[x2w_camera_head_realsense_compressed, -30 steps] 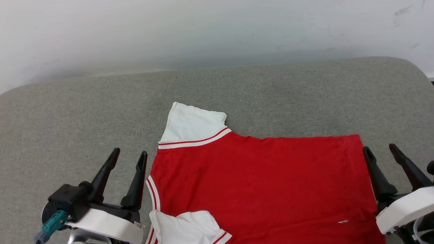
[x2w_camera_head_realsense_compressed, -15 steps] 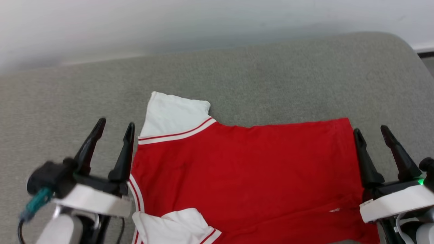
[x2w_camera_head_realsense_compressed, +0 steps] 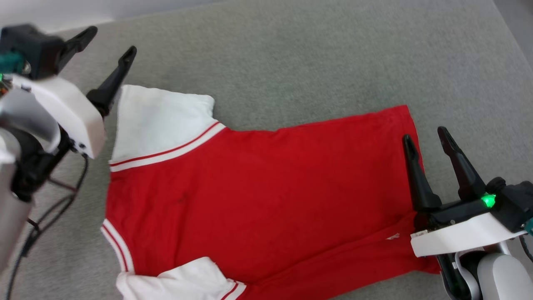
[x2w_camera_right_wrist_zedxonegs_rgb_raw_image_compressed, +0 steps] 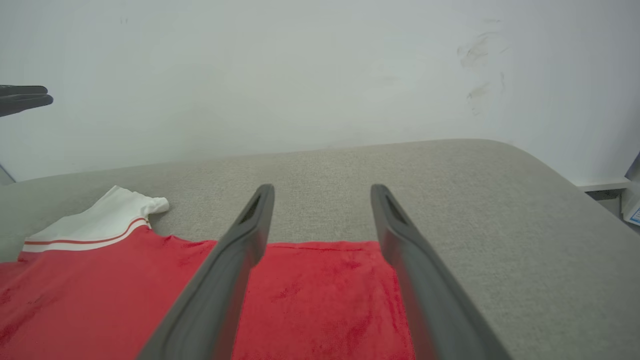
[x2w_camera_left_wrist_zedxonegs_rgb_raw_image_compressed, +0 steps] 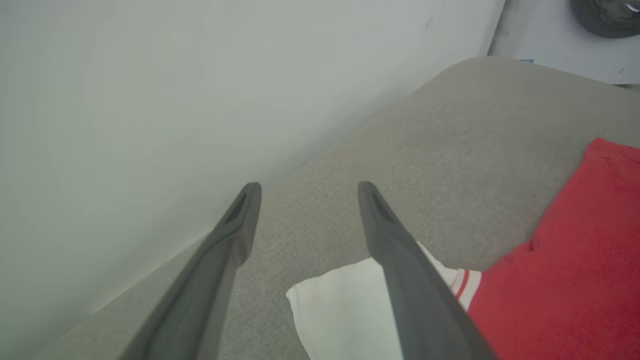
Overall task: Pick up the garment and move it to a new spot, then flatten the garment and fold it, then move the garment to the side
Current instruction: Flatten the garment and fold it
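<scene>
Both pincers are spread wide, nothing held in either one. The garment (x2w_camera_head_realsense_compressed: 266, 191) lies mostly flat on the grey fabric-covered bench (x2w_camera_head_realsense_compressed: 291, 54), plain red side up, stretched between the two pincers.

The left pincer (x2w_camera_head_realsense_compressed: 111, 40) sits at the collar end. Its inner finger (x2w_camera_head_realsense_compressed: 109, 89) is right at the outer edge of the far white sleeve (x2w_camera_head_realsense_compressed: 158, 121). From the left wrist view, that sleeve corner lies just below the gap between the fingers. Can't tell if it's actually touching the cloth.

The right pincer (x2w_camera_head_realsense_compressed: 424, 134) is at the hem end. One finger is over the red cloth and the other just past the edge, over bare bench. The near sleeve (x2w_camera_head_realsense_compressed: 179, 283) is crumpled, well back from the left pincer.
</scene>
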Controlling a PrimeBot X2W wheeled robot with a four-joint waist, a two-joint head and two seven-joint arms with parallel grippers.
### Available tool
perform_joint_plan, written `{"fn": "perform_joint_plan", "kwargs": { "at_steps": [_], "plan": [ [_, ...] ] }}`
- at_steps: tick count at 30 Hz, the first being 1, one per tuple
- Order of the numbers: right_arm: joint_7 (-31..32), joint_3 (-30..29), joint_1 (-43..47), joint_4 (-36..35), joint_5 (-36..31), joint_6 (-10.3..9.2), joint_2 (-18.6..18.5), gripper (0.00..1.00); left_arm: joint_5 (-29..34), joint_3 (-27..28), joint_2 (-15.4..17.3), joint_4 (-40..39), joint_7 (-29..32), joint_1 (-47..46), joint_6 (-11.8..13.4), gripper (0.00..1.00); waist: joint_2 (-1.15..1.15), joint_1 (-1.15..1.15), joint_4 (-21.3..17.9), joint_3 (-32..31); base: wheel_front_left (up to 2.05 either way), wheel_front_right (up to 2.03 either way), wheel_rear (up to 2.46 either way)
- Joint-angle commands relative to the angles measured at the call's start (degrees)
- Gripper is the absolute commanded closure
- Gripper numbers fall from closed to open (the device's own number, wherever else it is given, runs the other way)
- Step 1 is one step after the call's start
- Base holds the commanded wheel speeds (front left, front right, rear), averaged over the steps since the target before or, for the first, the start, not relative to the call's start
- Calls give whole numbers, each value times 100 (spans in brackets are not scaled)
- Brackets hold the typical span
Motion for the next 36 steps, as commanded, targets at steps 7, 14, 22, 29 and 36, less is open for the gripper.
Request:
{"fn": "perform_joint_plan", "kwargs": {
  "at_steps": [7, 14, 22, 29, 36],
  "plan": [
    [-113, 73, -250, 74, 39, -2, 103, 0, -1209, -848, 755, 532, 2117, -1220, 1, 0, 0, -1, -589, 629, 0, 0, 0],
    [-184, 281, -344, 234, 10, -2, 172, 0, -1836, -1018, 1138, 1083, 3687, -1711, 69, 0, 0, -1, -874, 930, 0, 0, 0],
    [-238, 355, -416, 347, 42, -2, 234, 0, -2026, -1172, 1195, 1284, 4390, -1526, 361, 0, 0, -1, -1018, 1156, 0, 0, 0],
    [-235, 308, -423, 379, -12, -2, 235, 0, -2294, -1220, 1108, 1192, 4617, -1229, 478, 100, 0, -1, -945, 1136, 0, 0, 0],
    [-68, 210, -481, 326, -113, -2, 39, 0, -2236, -976, 834, 1060, 3593, -1318, 276, 100, 0, -1, -675, 852, 0, 0, 0]
  ]
}}
